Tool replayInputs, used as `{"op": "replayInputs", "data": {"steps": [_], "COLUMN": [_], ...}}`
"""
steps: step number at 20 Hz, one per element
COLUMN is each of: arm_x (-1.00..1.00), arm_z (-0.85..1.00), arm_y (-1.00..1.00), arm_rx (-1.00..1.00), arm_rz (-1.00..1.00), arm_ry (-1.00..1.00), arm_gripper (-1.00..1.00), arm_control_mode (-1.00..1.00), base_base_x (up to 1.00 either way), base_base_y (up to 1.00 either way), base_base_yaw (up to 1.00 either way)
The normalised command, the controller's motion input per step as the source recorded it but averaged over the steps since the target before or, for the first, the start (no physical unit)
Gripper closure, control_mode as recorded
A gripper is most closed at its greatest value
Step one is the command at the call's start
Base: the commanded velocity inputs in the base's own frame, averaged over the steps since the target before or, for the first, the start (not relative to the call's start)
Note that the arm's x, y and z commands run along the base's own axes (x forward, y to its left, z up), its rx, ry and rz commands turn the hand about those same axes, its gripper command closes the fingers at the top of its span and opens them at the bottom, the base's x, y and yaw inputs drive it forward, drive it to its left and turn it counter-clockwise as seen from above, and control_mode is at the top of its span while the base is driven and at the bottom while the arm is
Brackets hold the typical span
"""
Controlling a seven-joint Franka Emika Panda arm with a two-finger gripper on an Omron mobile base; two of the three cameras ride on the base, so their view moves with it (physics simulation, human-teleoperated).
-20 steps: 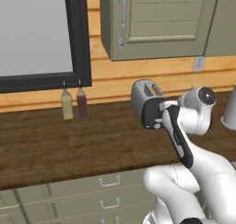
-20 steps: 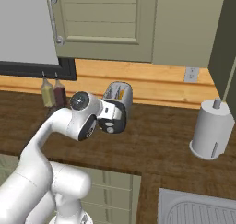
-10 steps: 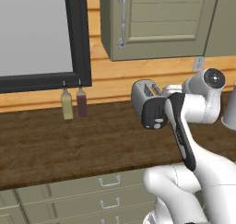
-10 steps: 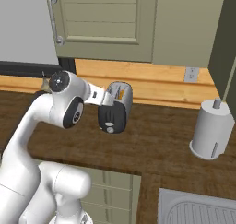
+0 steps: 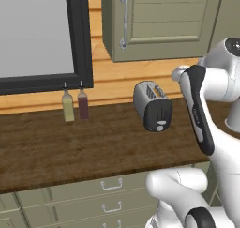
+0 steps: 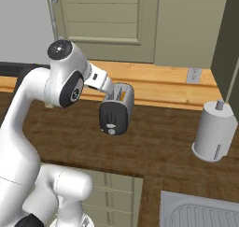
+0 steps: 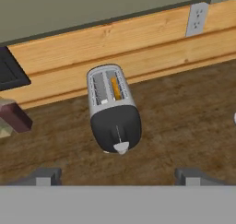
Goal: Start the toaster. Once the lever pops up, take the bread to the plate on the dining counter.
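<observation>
Claw: we see our gripper (image 7: 117, 177) with its two finger tips spread wide apart, holding nothing, raised above the worktop short of the toaster.
Toaster: we find the toaster (image 7: 113, 109) standing on the dark wood worktop (image 7: 184, 121), close to the pale wood back wall, its black end face toward us and its lever low on that face.
Bread: we make out a golden edge of the bread (image 7: 115, 88) down in one slot.
Left of toaster: two bottles (image 5: 75, 105) stand by the wall.
Right of toaster: a paper towel roll (image 6: 214, 132), well apart.
Far wall: an outlet (image 7: 196, 19).
</observation>
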Motion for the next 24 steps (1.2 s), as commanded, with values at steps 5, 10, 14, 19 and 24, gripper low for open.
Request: {"op": "replayInputs", "data": {"steps": [5, 10, 14, 19, 24], "arm_x": [-0.07, 0.0, 0.0, 0.0, 0.0], "arm_z": [0.01, 0.0, 0.0, 0.0, 0.0], "arm_y": [0.0, 0.0, 0.0, 0.0, 0.0], "arm_rx": [0.04, 0.0, 0.0, 0.0, 0.0], "arm_rz": [0.0, 0.0, 0.0, 0.0, 0.0], "arm_ry": [0.06, 0.0, 0.0, 0.0, 0.0], "arm_gripper": [-1.0, -1.0, -1.0, -1.0, -1.0], "arm_control_mode": [-1.0, -1.0, -1.0, -1.0, -1.0], "base_base_x": [0.0, 0.0, 0.0, 0.0, 0.0], "base_base_y": [0.0, 0.0, 0.0, 0.0, 0.0], "base_base_yaw": [0.0, 0.0, 0.0, 0.0, 0.0]}}
